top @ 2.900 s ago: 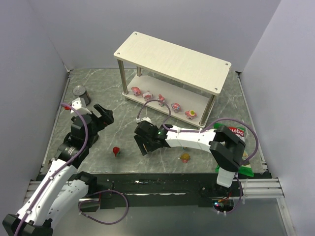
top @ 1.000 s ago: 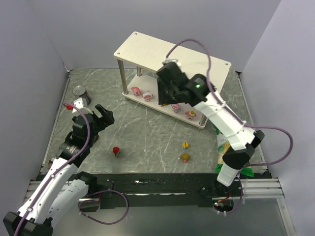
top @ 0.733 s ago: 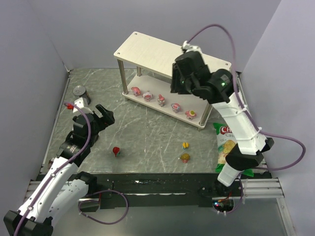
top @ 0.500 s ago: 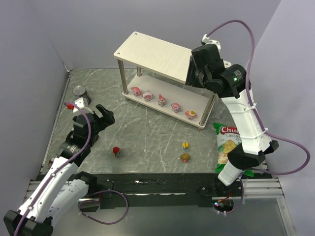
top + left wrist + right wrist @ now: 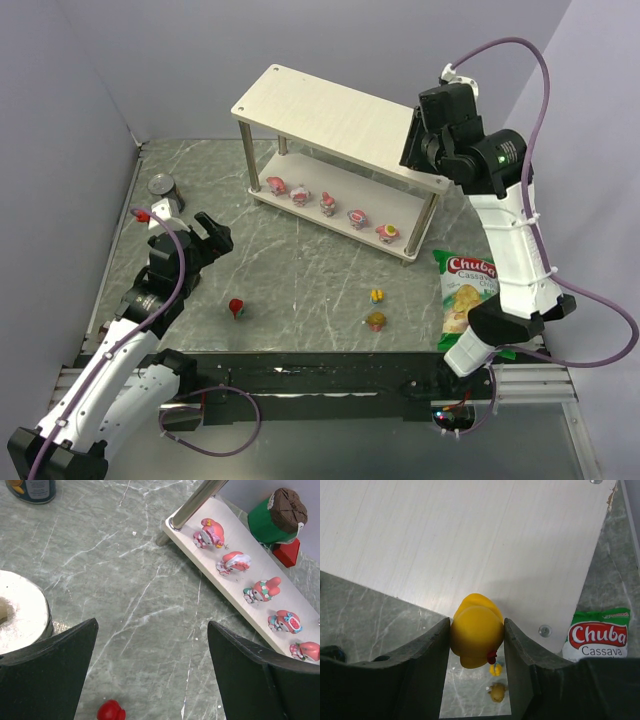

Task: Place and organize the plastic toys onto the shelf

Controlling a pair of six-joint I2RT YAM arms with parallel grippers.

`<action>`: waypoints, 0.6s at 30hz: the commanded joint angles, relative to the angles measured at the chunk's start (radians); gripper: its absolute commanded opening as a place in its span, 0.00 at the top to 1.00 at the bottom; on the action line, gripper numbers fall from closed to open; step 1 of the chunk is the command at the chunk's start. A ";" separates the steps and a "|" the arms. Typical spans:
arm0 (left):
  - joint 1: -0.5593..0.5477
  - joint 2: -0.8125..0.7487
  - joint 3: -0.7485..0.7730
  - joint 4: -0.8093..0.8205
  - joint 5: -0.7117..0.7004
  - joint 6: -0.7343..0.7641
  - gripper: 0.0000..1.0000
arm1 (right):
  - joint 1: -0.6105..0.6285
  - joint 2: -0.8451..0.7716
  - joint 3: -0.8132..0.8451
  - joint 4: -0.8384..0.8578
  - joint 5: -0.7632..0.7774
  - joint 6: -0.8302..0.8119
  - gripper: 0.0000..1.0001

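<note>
The only readable print is on the green-and-white plastic chips bag. A red label across its front carries the brand name "Chuba" in white letters. Just below it, on the white part of the bag, dark letters spell "Cassava". The top external view shows the same two words on the bag; the finer print beneath them is too small to read.

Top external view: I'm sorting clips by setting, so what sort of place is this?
Probably a robot lab test cell: plain grey walls box in a marble-look table, the left arm and right arm mount on a rail at its near edge, and the shelf and plastic toys look staged.
</note>
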 commanded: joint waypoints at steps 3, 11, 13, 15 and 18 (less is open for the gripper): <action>-0.004 0.003 0.002 0.014 -0.012 0.000 0.04 | -0.082 -0.075 -0.028 -0.210 -0.090 -0.033 1.00; -0.004 0.001 0.007 0.005 -0.021 -0.003 0.04 | -0.147 -0.087 -0.063 -0.210 -0.173 -0.056 0.93; -0.004 0.001 0.007 0.003 -0.024 -0.003 0.04 | -0.156 -0.084 -0.066 -0.211 -0.187 -0.062 0.92; -0.004 0.003 0.008 0.002 -0.027 -0.005 0.04 | -0.161 -0.083 -0.071 -0.213 -0.192 -0.068 0.90; -0.004 0.003 0.008 0.000 -0.027 -0.005 0.03 | -0.169 -0.077 -0.072 -0.211 -0.198 -0.076 0.88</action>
